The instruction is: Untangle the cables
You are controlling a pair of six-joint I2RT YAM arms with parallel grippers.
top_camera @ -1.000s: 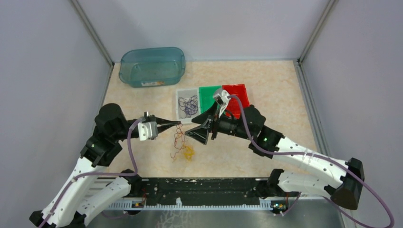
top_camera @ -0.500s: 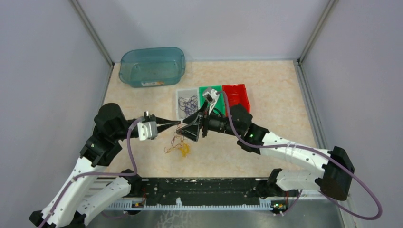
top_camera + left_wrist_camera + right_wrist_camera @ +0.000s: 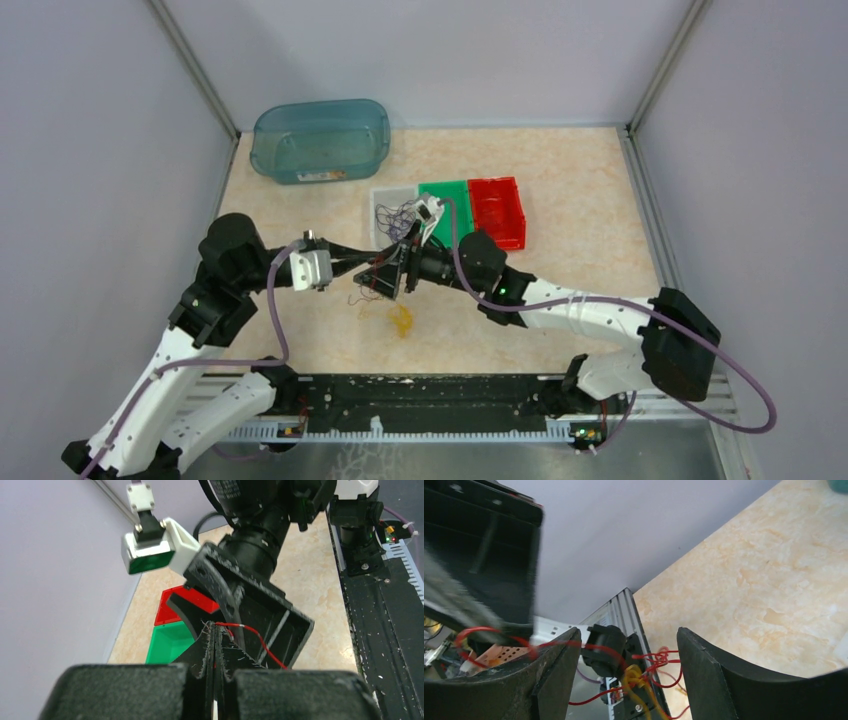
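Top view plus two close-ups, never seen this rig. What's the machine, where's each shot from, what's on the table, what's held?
A robot's left arm and right arm at a table. The wide picture comes from a fixed camera above; each close-up from a camera on one wrist. The left gripper is shut on a red cable. The right gripper is open, its fingers either side of the tangle of red and yellow cables. Behind: a grey bin with purple cables, a green bin, a red bin, a teal tub.

From above the right gripper [image 3: 380,280] hides most of the cables [image 3: 400,320] under it; between its fingers [image 3: 719,680] they run off the wrist view's bottom edge.
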